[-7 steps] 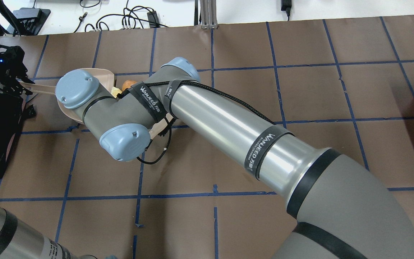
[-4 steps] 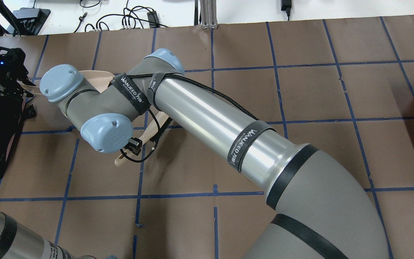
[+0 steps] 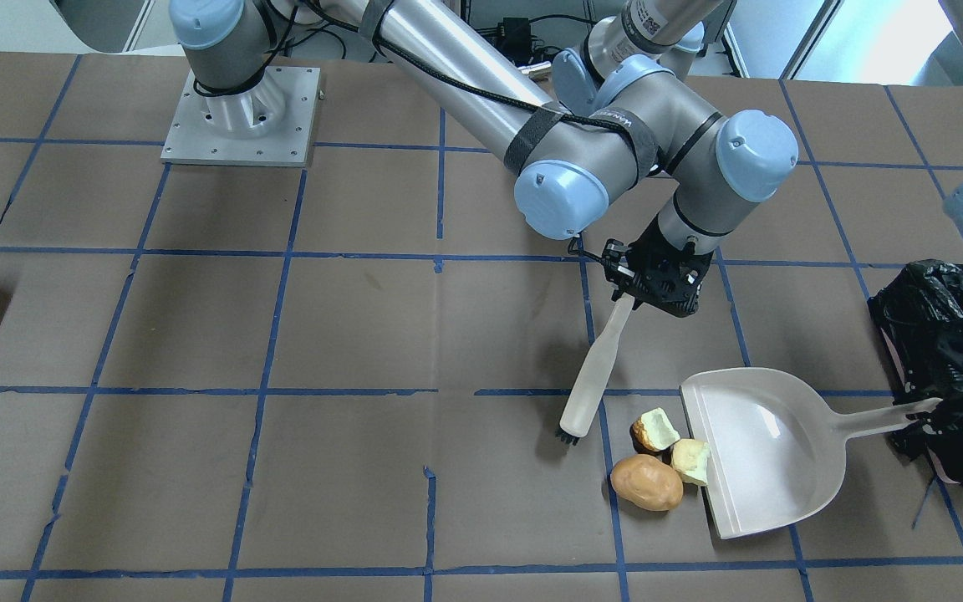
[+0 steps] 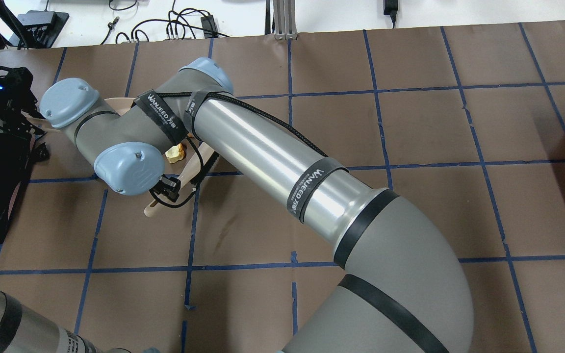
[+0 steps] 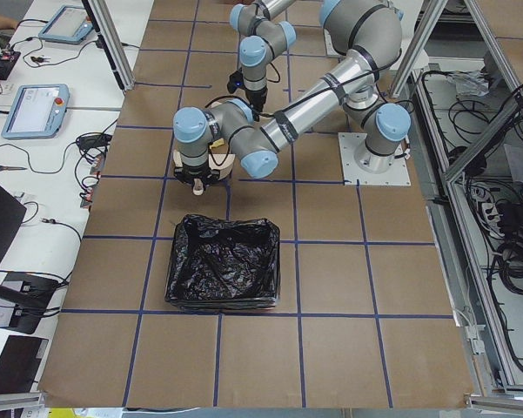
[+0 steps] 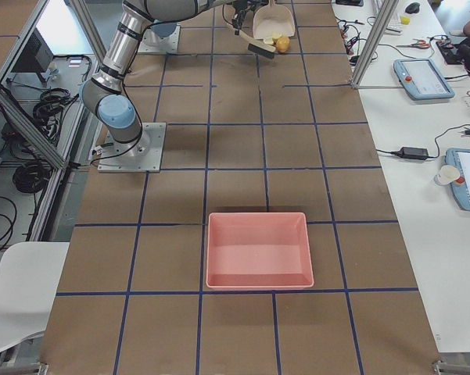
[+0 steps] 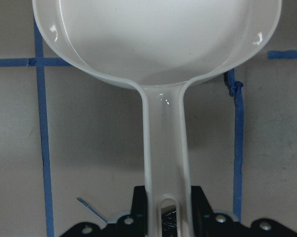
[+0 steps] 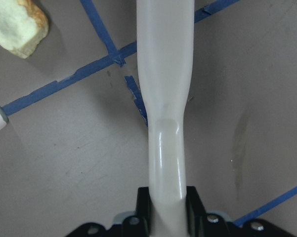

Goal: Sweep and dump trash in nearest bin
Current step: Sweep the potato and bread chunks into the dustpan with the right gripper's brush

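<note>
Sliding toward the robot's left end of the tabletop (image 3: 197, 334) since a second ago, the right arm's wrist now sits closer to the black bag, and from overhead more of the brush (image 3: 594, 368) handle pokes out on its near side, with a pale chunk (image 4: 174, 153) now showing under the forearm, on the other side from where the brown piece peeked out before. From across the table, the right gripper (image 3: 653, 288) has its jaws clamped on the top of the pale brush handle; the brush hangs tilted, its dark bristle end low by the tabletop just beside the trash, on the side away from the dustpan (image 3: 770, 451). All three pieces lie on the tabletop at the dustpan's open lip, none inside it: the brown bun (image 3: 647, 482) nearest the onlooker's side, one pale chunk (image 3: 690, 461) touching both the bun and the lip, the other chunk (image 3: 657, 429) just behind them. The left gripper (image 7: 165, 207) has its jaws closed on the end of the dustpan's handle, holding the pan flat with its mouth toward the pieces. That handle reaches back to the bin (image 3: 950, 334), its crinkled black bag standing just beyond at the robot's left end. Well apart, at the opposite end, sits a pink tray (image 6: 258, 248).
</note>
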You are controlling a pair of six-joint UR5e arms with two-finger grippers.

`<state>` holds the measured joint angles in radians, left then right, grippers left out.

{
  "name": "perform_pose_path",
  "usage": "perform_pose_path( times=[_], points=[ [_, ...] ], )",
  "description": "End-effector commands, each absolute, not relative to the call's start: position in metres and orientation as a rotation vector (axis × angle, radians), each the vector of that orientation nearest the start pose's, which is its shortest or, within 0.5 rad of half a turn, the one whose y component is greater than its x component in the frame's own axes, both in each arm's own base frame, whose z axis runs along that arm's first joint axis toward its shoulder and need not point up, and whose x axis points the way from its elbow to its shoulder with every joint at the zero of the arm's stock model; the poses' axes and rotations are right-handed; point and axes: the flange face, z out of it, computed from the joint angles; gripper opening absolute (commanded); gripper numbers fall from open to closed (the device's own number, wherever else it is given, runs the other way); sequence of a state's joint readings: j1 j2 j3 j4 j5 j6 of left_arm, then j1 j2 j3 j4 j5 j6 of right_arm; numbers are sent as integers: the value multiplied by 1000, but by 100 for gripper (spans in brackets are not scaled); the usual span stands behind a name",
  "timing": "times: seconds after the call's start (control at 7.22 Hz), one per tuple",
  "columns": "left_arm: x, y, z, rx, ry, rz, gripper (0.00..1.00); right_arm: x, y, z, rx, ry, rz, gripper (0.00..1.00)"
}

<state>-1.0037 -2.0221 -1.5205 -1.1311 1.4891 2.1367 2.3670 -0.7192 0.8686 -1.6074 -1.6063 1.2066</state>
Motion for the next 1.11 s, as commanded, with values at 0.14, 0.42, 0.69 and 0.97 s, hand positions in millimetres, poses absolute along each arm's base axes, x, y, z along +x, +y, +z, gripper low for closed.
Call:
perform_pose_path(
  times=[0.14, 0.42, 0.69, 0.97],
  points=[
    [232, -623, 294, -2225, -2235, 139, 8, 674, -485, 243, 577, 3202, 34, 1],
    [232, -623, 294, -2223, -2237, 139, 8, 669, -493, 250, 561, 3195, 23, 1],
    [232, -623, 293, -2222, -2236, 139, 8, 667, -496, 251, 512, 3203, -2, 1],
    [229, -624, 292, -2220, -2235, 138, 8, 667, -502, 253, 415, 3201, -35, 1]
  ],
)
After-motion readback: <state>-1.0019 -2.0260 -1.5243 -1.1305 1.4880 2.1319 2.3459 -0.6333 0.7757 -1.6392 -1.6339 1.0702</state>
